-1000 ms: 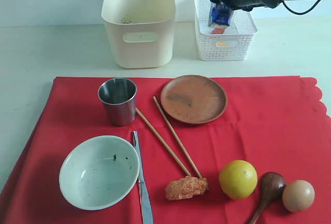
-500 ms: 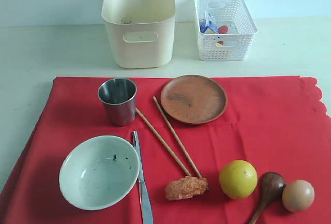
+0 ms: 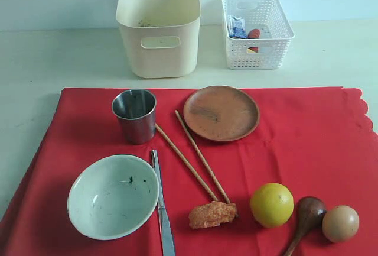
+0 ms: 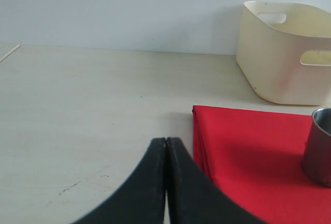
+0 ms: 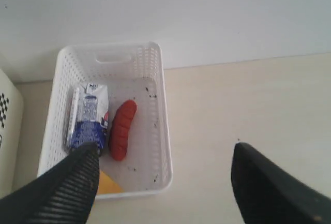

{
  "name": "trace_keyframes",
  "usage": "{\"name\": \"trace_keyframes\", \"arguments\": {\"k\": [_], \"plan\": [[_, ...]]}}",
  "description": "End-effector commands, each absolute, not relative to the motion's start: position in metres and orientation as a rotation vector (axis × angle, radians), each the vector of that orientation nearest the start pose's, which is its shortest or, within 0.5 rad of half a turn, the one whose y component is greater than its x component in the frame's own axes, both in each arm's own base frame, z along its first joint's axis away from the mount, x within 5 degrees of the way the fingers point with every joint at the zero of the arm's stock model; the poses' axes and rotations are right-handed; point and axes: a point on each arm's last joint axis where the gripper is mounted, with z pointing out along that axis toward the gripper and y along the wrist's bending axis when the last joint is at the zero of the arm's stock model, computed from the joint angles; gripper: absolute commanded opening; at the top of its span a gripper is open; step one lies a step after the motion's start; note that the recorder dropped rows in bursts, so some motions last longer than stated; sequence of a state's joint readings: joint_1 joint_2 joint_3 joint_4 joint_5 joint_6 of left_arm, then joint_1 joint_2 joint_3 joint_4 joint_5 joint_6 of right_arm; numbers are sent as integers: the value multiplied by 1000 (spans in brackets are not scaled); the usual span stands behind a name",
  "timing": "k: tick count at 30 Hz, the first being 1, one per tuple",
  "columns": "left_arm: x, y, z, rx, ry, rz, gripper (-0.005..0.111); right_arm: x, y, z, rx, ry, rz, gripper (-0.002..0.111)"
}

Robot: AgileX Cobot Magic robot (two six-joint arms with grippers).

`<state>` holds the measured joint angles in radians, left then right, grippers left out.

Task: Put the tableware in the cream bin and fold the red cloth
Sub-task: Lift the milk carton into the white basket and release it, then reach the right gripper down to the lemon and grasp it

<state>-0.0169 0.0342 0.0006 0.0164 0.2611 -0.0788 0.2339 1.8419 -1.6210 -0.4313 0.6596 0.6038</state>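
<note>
Left claw point(image 4: 166, 144): clenched, empty, above table point(image 4: 77, 105) beside red cloth point(image 4: 248, 146); right claw point(image 5: 164, 151): spread wide, empty, drawn back from white basket point(image 5: 158, 74).

The left gripper point(image 4: 165, 144) is smooth, matt black plastic. Just ahead of it lies the cloth point(image 4: 248, 151), a matt red fabric, on a pale matt table point(image 4: 77, 110) with faint scuffs. Farther ahead are a steel cup point(image 4: 320, 146) with a dull sheen and a smooth cream plastic bin point(image 4: 279, 53). One pad point(image 5: 77, 182) of the right gripper point(image 5: 164, 154) is ribbed black, near a white plastic lattice basket point(image 5: 161, 105). The plate point(image 3: 221, 113) looks matt and wooden, the bowl point(image 3: 113, 196) smooth and faintly glossy. The chopsticks point(image 3: 192, 156) are bare wood, the knife point(image 3: 160, 208) metal, the spoon point(image 3: 306, 217) dark wood.
</note>
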Motion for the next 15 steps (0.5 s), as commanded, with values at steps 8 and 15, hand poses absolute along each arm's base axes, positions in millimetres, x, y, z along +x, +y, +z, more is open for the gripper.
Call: {"name": "trace_keyframes", "arguments": {"k": [8,15], "plan": [[58,-1,188,-39,1780,-59,1,382,74,348,191,2422,34,41],[58,-1,188,-39,1780,-59,1,360,74,355,216,2494,44,12]]}}
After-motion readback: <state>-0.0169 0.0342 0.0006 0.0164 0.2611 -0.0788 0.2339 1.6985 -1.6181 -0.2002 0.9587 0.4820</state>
